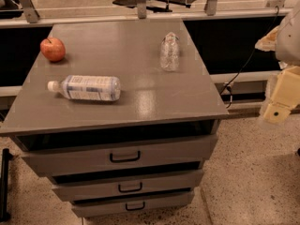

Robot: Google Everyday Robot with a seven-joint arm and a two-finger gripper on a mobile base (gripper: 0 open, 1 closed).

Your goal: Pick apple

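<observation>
Arm (289, 41) at the right edge, beside the worktop (140, 104), its pincer (280, 108) hanging low, well apart from everything; it is fully open. On the worktop: 1 lying bottle (86, 87) front-left, a 2nd bottle (169, 51) farther back, apple (52, 49) near the far-left corner.

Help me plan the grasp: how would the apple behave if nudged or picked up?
The apple is round, so a nudge would probably roll it, and it sits near the far left edge of the cabinet top. Its smooth skin looks firm, likely slippery. The gripper is off to the right, away from it.
</observation>
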